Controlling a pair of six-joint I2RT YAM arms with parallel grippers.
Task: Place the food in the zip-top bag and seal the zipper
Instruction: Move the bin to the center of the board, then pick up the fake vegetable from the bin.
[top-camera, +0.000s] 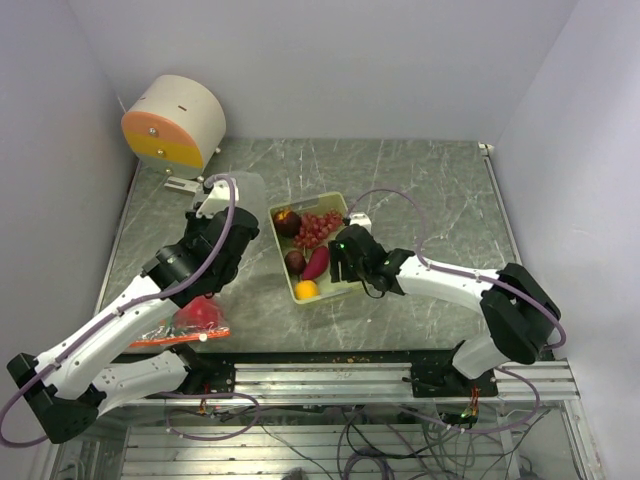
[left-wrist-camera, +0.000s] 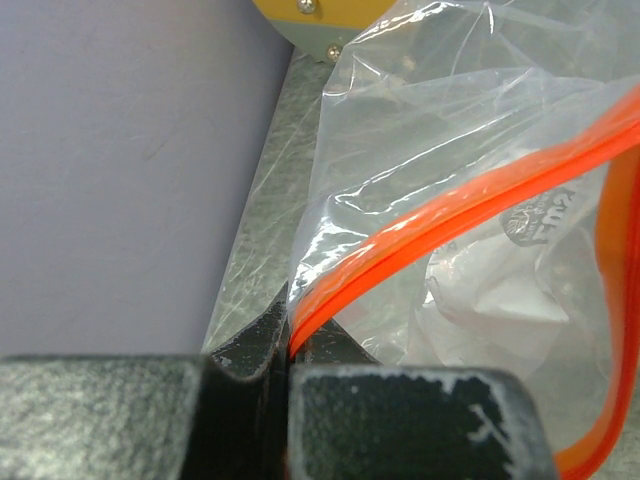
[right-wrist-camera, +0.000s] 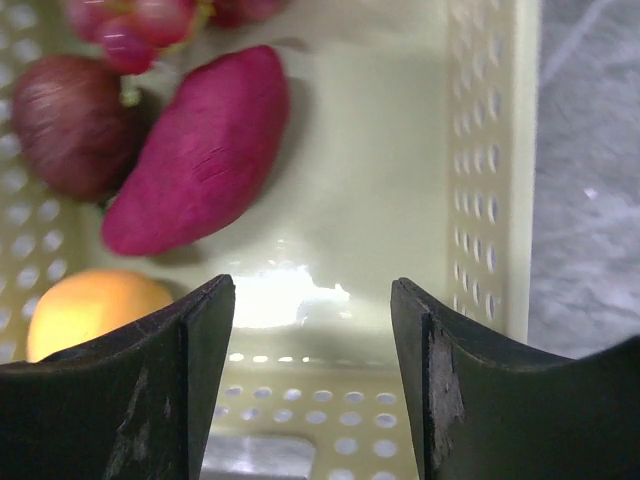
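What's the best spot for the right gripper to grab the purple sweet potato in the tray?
Pinch the purple sweet potato across its thick middle, coming straight down. It lies flat and slanted, so turn the right gripper to span its short width; one long side faces bare tray floor.

The left arm (top-camera: 120, 330) stretches from the lower left of the overhead view diagonally up to centre-left. The left gripper (left-wrist-camera: 289, 322) has its jaws pressed together on the edge of the bag (left-wrist-camera: 450, 100). The right arm (top-camera: 450, 280) bends in from the lower right toward the centre. The right gripper (right-wrist-camera: 311, 300) points downward, fingers parted wide.
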